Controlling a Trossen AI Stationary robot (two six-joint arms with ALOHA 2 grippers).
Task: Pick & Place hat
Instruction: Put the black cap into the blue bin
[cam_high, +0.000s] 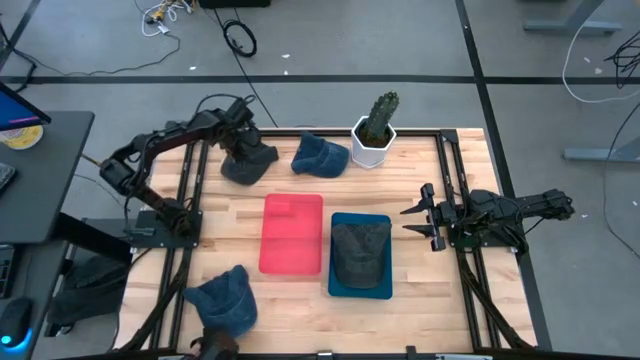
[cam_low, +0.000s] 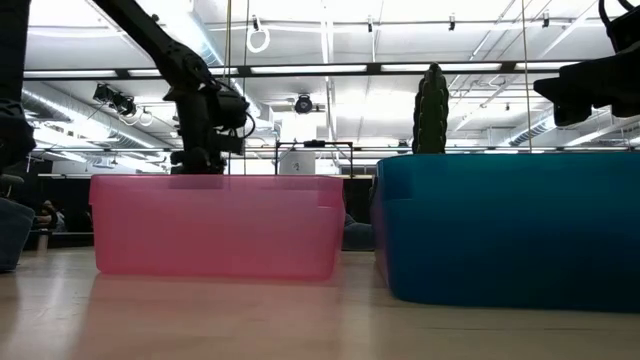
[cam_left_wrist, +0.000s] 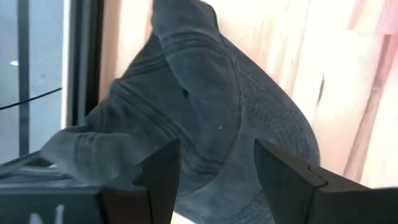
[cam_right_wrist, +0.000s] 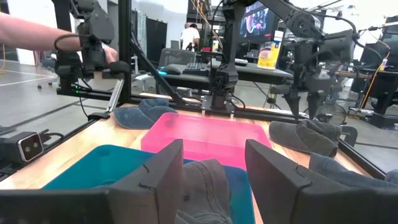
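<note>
Fingers (cam_left_wrist: 163, 180) of the left gripper (cam_high: 243, 143) standing half open, straddling the dark grey hat (cam_high: 248, 162) in the upper left of the high view, gripping nothing yet. Hovering right over the crown, pads apparently not touching cloth. Risking a shallow pinch here: closing on a loose fold only, letting the soft cap slide out during the lift. Also risking a snag of the brim against the black frame rail (cam_high: 196, 170) just beside it.

Moving rightward: pink bin (cam_high: 292, 234) sitting empty at centre, likely target; dropping short would be leaving the hat draped over its rim. Blue hat (cam_high: 320, 155) lying just beside the grey one, near enough to get dragged along. Another blue hat (cam_high: 224, 298) resting at lower left. Potted cactus (cam_high: 377, 128) standing at upper centre, possibly in the way of a wide swing.

Further right: teal bin (cam_high: 360, 291) already holding a grey hat (cam_high: 359, 250). Right gripper (cam_high: 420, 222) waiting at the right edge, jaws parted, holding nothing.
</note>
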